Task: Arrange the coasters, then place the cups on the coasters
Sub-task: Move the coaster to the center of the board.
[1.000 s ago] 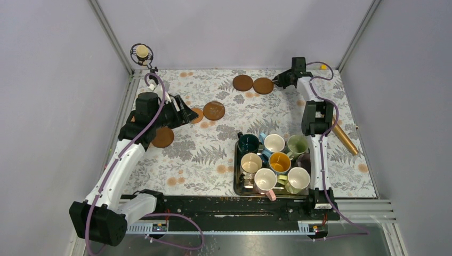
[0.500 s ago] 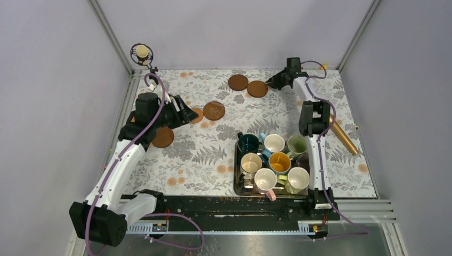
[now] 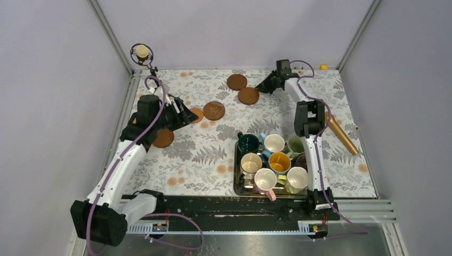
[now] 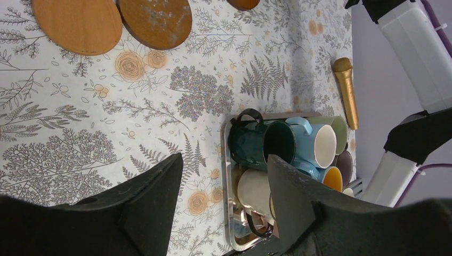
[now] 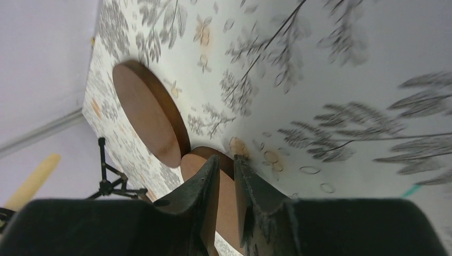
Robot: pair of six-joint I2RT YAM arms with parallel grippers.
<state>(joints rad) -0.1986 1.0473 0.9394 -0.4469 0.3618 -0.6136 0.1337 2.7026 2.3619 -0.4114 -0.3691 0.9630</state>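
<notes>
Five brown coasters lie on the floral cloth: two at the back point(image 3: 237, 81) point(image 3: 248, 96), two mid-left point(image 3: 214, 110) point(image 3: 198, 113), one nearer left point(image 3: 163, 137). My right gripper point(image 3: 261, 87) point(image 5: 226, 157) is shut on the edge of the back coaster point(image 5: 225, 202), which touches its neighbour point(image 5: 149, 120). My left gripper point(image 3: 187, 114) point(image 4: 224, 157) hovers open and holds nothing, just past two coasters point(image 4: 77, 24) point(image 4: 154, 21). Several cups are crowded on the steel tray point(image 3: 236, 181), among them dark green point(image 3: 248, 144), white point(image 3: 274, 143), yellow-orange point(image 3: 279, 161) and pink point(image 3: 265, 180).
A gold cylinder point(image 3: 341, 133) point(image 4: 346, 90) lies at the right of the cloth beside my right arm. A small stand with a round head point(image 3: 142, 53) sits at the back left corner. Metal rails and grey walls bound the table.
My right gripper has dragged its coaster left and nearer, nudging the neighbouring coaster slightly left. The left arm has barely moved.
</notes>
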